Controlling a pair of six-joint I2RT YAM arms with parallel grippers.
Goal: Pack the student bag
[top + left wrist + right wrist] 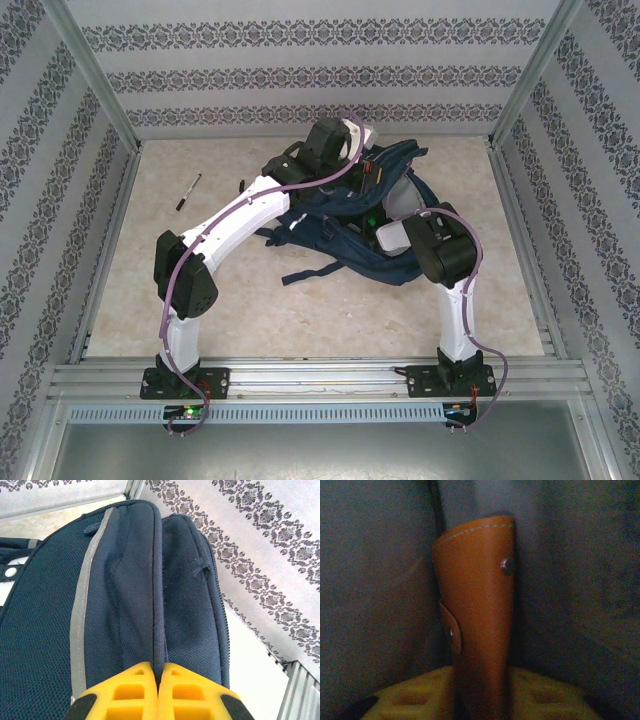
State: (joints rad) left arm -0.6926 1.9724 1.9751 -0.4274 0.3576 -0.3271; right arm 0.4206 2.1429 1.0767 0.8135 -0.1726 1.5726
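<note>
The student bag (400,168), a navy-blue backpack, lies at the back middle of the table with its straps trailing forward. My left gripper (158,672) is shut on a ridge of the student bag's (120,595) fabric near its top. Inside the dark bag, my right gripper (481,690) has a tan leather case (475,580) with snap studs standing upright between its yellow fingers (545,697). Those jaws stand apart, with a thin dark slit on each side of the case. From above, the right arm's wrist (425,240) reaches into the bag's opening.
A black pen (188,192) lies on the beige table (300,310) at the back left. Patterned walls with metal frame posts enclose the table on three sides. The bag's loose straps (310,268) lie on the table in front of it.
</note>
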